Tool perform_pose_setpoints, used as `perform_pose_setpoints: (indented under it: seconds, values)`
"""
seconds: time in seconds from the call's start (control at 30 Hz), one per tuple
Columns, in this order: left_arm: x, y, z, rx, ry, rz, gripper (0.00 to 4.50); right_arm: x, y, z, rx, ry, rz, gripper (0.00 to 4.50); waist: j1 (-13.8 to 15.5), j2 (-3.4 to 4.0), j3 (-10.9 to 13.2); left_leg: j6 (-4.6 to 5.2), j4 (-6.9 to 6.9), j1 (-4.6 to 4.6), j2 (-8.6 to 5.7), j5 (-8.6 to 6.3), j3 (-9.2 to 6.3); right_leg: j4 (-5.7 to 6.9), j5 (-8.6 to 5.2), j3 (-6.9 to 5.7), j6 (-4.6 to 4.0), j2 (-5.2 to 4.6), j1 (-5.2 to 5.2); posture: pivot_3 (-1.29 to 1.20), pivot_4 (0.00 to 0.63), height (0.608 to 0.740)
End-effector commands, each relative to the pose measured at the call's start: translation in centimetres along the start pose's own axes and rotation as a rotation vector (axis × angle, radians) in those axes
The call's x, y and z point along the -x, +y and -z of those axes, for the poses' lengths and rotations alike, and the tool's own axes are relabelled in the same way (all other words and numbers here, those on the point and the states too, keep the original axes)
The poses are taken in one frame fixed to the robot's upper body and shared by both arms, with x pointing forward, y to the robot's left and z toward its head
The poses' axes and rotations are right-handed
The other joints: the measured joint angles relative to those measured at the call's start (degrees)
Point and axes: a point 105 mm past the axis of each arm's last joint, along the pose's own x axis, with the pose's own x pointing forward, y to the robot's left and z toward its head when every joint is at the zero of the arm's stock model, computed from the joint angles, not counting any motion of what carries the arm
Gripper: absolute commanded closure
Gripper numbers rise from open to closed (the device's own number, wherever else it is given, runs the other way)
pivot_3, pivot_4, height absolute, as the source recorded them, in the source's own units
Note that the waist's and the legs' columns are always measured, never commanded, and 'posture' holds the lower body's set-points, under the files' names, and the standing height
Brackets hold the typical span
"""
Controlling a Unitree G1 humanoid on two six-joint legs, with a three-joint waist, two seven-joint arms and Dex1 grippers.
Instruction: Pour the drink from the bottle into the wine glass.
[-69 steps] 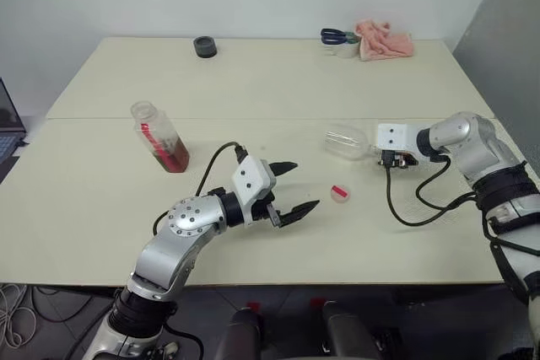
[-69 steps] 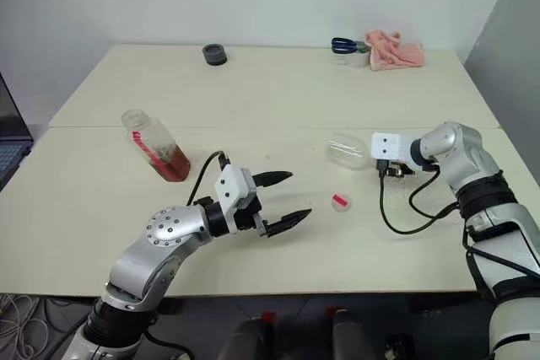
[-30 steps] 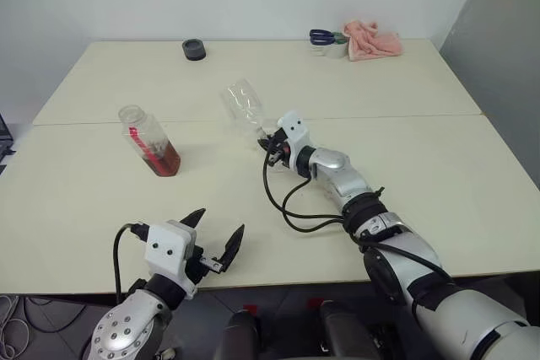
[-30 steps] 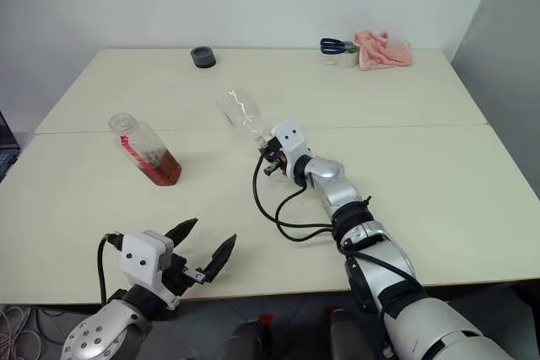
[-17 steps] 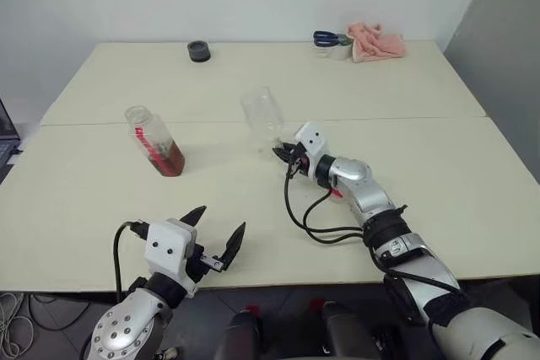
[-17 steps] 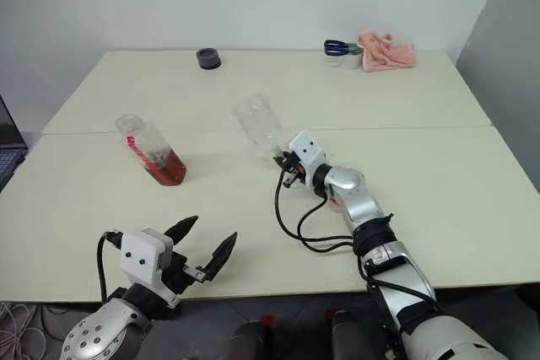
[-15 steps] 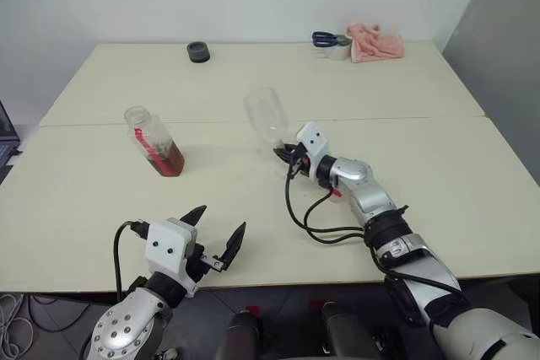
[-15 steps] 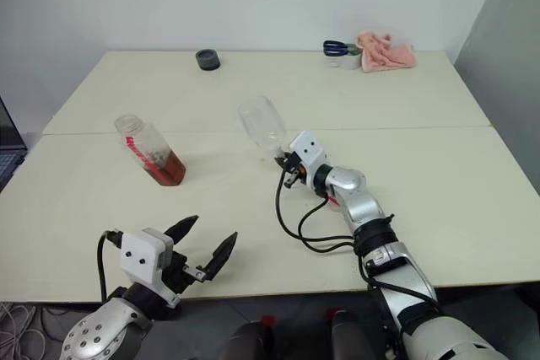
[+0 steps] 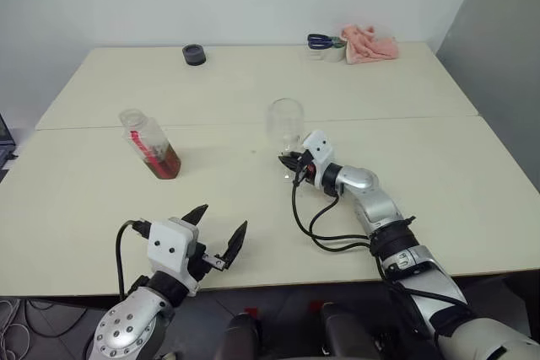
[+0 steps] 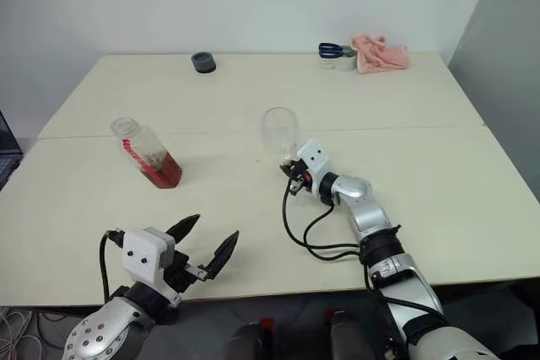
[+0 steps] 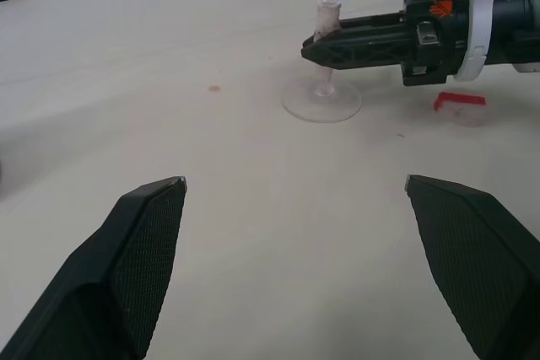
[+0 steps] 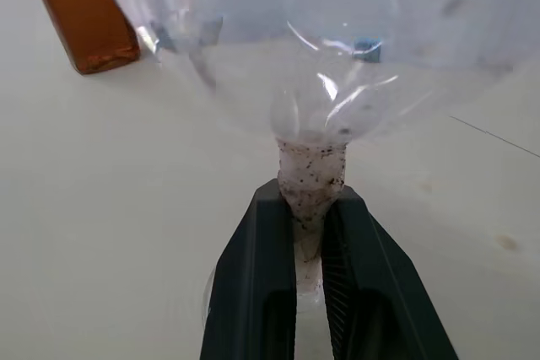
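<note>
The wine glass (image 9: 285,122) stands upright mid-table, its round foot (image 11: 322,105) on the tabletop and its bowl holding nothing. My right gripper (image 12: 310,217) is shut on the stem (image 12: 310,176), reaching in level from the right. Off to the left stands the bottle (image 9: 150,142), uncapped and upright, with the amber drink (image 12: 87,27) in its lower part. Its red-and-white cap (image 11: 460,105) lies on the table beside my right wrist. My left gripper (image 9: 218,238) hovers open by the table's near edge, holding nothing and well apart from the bottle and the glass.
At the table's far edge sit a dark round roll (image 9: 193,54), blue-handled scissors (image 9: 320,40) and a pink cloth (image 9: 369,42). A black cable (image 9: 316,225) loops on the table by my right forearm. A seam (image 9: 422,118) crosses the tabletop.
My right gripper has swung the wine glass from tilted to upright, drawn it left, and its foot now meets the table. The left gripper moved left and nearer; the bottle stayed put.
</note>
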Motion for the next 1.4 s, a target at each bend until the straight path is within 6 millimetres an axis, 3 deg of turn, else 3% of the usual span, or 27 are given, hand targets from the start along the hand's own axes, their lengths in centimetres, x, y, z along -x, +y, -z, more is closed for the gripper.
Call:
perform_pose_setpoints:
  seconds: [0.03, 0.17, 0.27, 0.47, 0.8, 1.2, 1.23, 1.4]
  values:
    - [0.8, 0.5, -0.6, -0.008, -0.029, -0.041, 0.0, -1.7, 0.0, -4.1, 0.038, -0.128, 0.007, 4.36, -0.3, 0.01, 0.0, 0.0, -0.01, 0.0, 0.04, 0.0, 0.0, 0.01, -0.02, 0.01, -0.04, 0.06, -0.02, 0.0, 0.15, 0.74]
    - [1.2, 1.5, -1.0, -0.01, -0.041, -0.09, 0.0, -3.4, 0.3, -4.0, 0.038, -0.105, 0.009, 4.36, -0.7, 0.01, 0.0, 0.0, -0.11, -0.08, 0.07, 0.0, 0.0, 0.03, -0.05, 0.04, -0.11, 0.12, -0.18, 0.0, 0.15, 0.74]
    - [1.3, 1.9, -1.0, -0.022, -0.041, -0.099, 0.0, -4.1, 0.3, -2.8, 0.064, -0.054, 0.02, 4.36, -0.8, 0.0, 0.0, -0.02, -0.11, -0.19, 0.04, -0.01, -0.03, 0.03, -0.05, 0.04, -0.12, 0.11, -0.23, 0.0, 0.15, 0.74]
    - [1.9, 3.0, -1.5, -0.022, -0.054, -0.142, 0.0, -4.3, 0.4, -0.9, 0.066, 0.004, 0.023, 4.36, -0.9, -0.01, 0.0, -0.02, -0.11, -0.24, 0.04, -0.01, -0.03, 0.07, -0.05, 0.07, -0.12, 0.11, -0.33, 0.0, 0.15, 0.74]
    - [2.3, 3.6, -1.8, -0.032, -0.061, -0.18, 0.0, -4.6, 0.5, -0.8, 0.034, -0.005, 0.035, 4.36, -0.9, -0.01, 0.0, -0.02, -0.11, -0.22, 0.11, -0.01, -0.03, 0.08, -0.06, 0.08, -0.14, 0.21, -0.32, 0.0, 0.15, 0.74]
    - [1.2, 3.7, -1.7, -0.046, -0.063, -0.14, 0.0, -3.9, 0.7, 0.4, 0.003, 0.004, 0.021, 0.23, -0.9, -0.01, 0.0, -0.02, -0.11, -0.24, 0.11, -0.01, -0.06, 0.08, -0.06, 0.06, -0.15, 0.21, -0.33, 0.0, 0.15, 0.74]
    - [1.2, 3.9, -1.7, -0.04, -0.066, -0.148, 0.0, -3.6, 0.7, 0.7, -0.01, -0.001, 0.009, 0.04, -0.9, -0.01, 0.0, -0.02, -0.11, -0.24, 0.1, -0.01, -0.06, 0.08, -0.06, 0.06, -0.15, 0.21, -0.33, 0.0, 0.15, 0.74]
    - [1.0, 4.7, -1.5, -0.031, -0.074, -0.187, 0.0, -0.8, 0.2, -0.2, -0.032, -0.082, -0.049, 0.04, -0.6, -0.01, 0.0, -0.02, -0.09, -0.29, 0.1, -0.01, -0.12, 0.07, -0.06, 0.03, -0.14, 0.19, -0.32, 0.0, 0.15, 0.74]
